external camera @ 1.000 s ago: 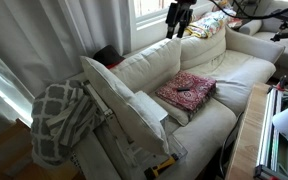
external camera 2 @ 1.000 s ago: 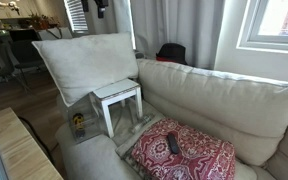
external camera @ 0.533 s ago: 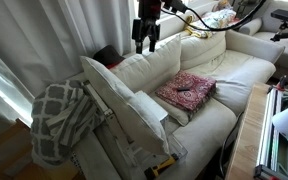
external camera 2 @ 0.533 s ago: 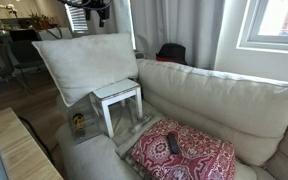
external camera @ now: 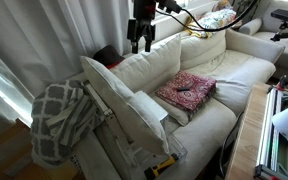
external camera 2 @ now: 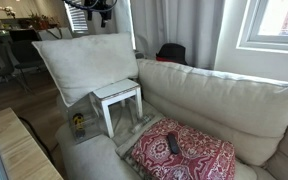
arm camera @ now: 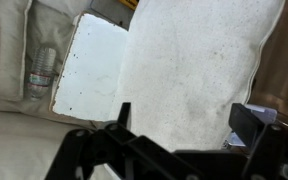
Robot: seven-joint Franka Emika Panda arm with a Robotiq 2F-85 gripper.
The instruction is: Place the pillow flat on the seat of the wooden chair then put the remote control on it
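Observation:
The large cream pillow [external camera 2: 88, 64] stands upright, leaning against the pale wooden chair [external camera 2: 117, 93] at the end of the sofa; it also shows in an exterior view [external camera: 112, 100] and fills the wrist view [arm camera: 196, 65]. The chair's white seat [arm camera: 92, 66] is bare beside it. The dark remote control [external camera 2: 173, 144] lies on the red patterned cushion [external camera 2: 189, 155] on the sofa, also seen in an exterior view [external camera: 187, 92]. My gripper [external camera: 141, 36] hangs high above the sofa back, over the pillow, and shows in the other exterior view [external camera 2: 91, 8]. Its jaws [arm camera: 187, 125] are open and empty.
The long cream sofa [external camera 2: 219, 105] runs beside the chair. A grey plaid blanket [external camera: 57, 120] hangs behind the pillow. A black object [external camera 2: 170, 52] sits on the sofa back. A bottle [arm camera: 42, 70] lies by the chair. A wooden table edge [external camera 2: 14, 150] is nearby.
My gripper has moved along the sofa back from above the far cushions toward the pillow and chair. The pillow, the remote control and the red cushion have not moved.

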